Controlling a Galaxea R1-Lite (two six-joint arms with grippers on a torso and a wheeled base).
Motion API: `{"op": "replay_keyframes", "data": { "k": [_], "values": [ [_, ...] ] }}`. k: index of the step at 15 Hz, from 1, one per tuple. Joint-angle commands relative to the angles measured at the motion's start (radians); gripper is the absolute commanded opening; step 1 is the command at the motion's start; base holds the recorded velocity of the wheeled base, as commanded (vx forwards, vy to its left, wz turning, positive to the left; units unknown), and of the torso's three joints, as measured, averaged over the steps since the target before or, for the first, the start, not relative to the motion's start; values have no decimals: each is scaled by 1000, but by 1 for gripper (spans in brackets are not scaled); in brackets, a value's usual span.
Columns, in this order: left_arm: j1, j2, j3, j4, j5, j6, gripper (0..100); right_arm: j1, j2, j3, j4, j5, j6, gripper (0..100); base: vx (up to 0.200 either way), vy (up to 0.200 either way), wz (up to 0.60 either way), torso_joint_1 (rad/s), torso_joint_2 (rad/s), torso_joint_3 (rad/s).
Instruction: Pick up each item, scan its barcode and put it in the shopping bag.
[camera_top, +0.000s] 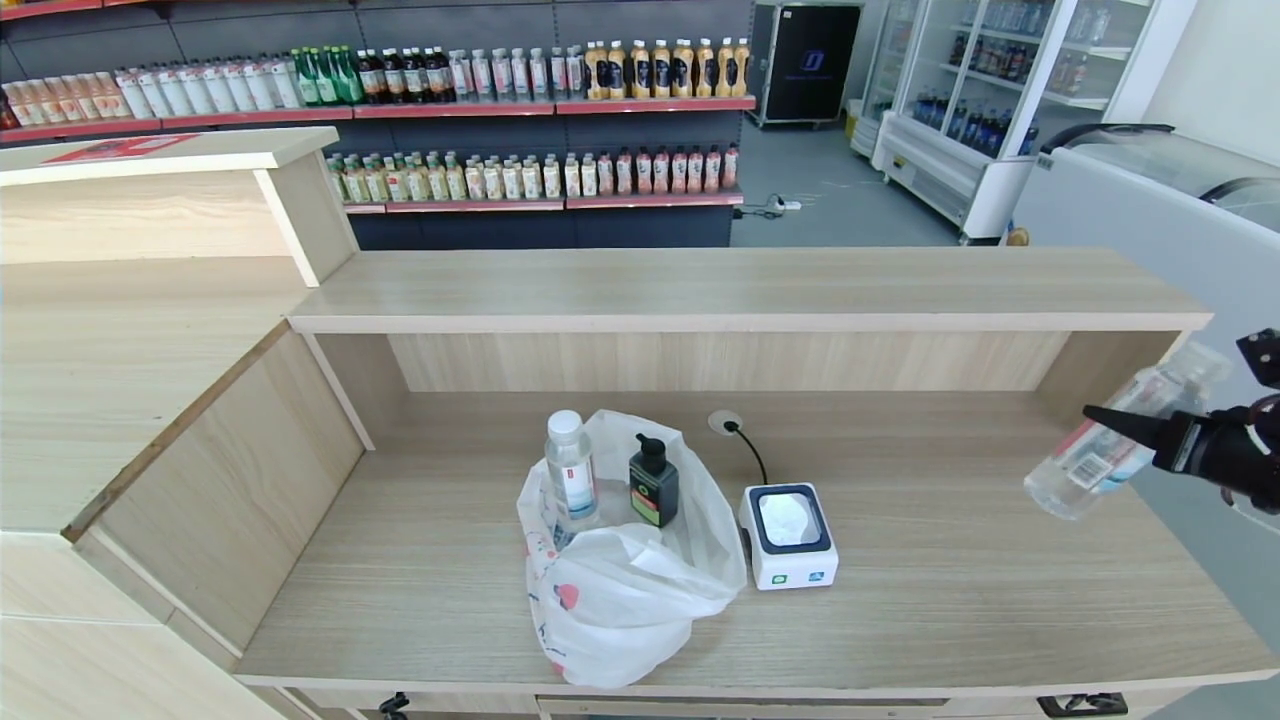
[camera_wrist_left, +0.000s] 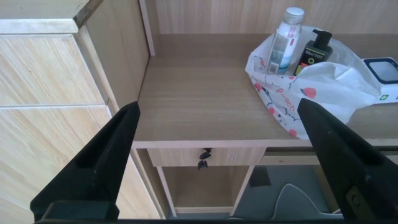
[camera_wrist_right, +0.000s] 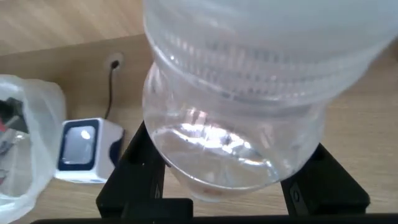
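Clamping one clear bottle (camera_top: 1075, 478) at three o'clock, the right gripper (camera_top: 1125, 432) is partly cut off. One capped bottle (camera_top: 570, 465) and one pump bottle (camera_top: 653, 487) sit half-hidden in the shopping bag (camera_top: 620, 595) beside one scanner (camera_top: 789, 537); left gripper (camera_wrist_left: 216, 111) gapes.

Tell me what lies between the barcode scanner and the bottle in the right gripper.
Nothing stands between them. In the head view, only bare countertop stretches from the barcode scanner to the raised clear bottle.

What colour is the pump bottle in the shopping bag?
The pump bottle is black, label green and red; best in head view.
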Motion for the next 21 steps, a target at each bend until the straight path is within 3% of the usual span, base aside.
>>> {"op": "replay_keyframes", "data": {
  "k": [1,5,10,12,16,21],
  "values": [
    [0,1,0,0,0,0,100,147,-321,0,133,68,112,0,0,0,0,0,0,0],
    [0,1,0,0,0,0,100,325,-418,-10,173,68,115,0,0,0,0,0,0,0],
    [0,1,0,0,0,0,100,590,-653,-112,570,61,117,0,0,0,0,0,0,0],
    [0,1,0,0,0,0,100,658,-717,-161,697,54,117,0,0,0,0,0,0,0],
    [0,1,0,0,0,0,100,696,-791,-269,901,54,132,0,0,0,0,0,0,0],
    [0,1,0,0,0,0,100,696,-852,-304,1003,48,152,0,0,0,0,0,0,0]
  ]
}}
